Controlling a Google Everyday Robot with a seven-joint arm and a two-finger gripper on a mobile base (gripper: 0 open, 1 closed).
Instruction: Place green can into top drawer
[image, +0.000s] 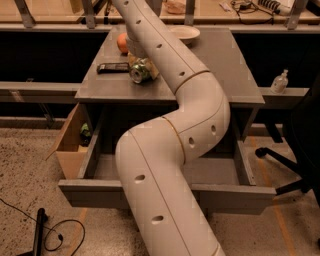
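The green can (140, 72) lies on its side on the grey cabinet top (220, 75), silver end facing the front, at the front left. My gripper (133, 51) is at the end of the big white arm, down around the can and closing, mostly hidden by the arm. The top drawer (90, 194) is pulled open below the cabinet top. The arm crosses its middle and hides the knob and much of its inside.
A flat black bar (113, 67) lies left of the can. An orange (122, 43) and a pale dish (184, 33) sit farther back. A tan wooden box (67, 145) stands left of the drawer. A bottle (279, 81) and a chair (300, 145) are at the right, a cable (55, 235) lies on the floor.
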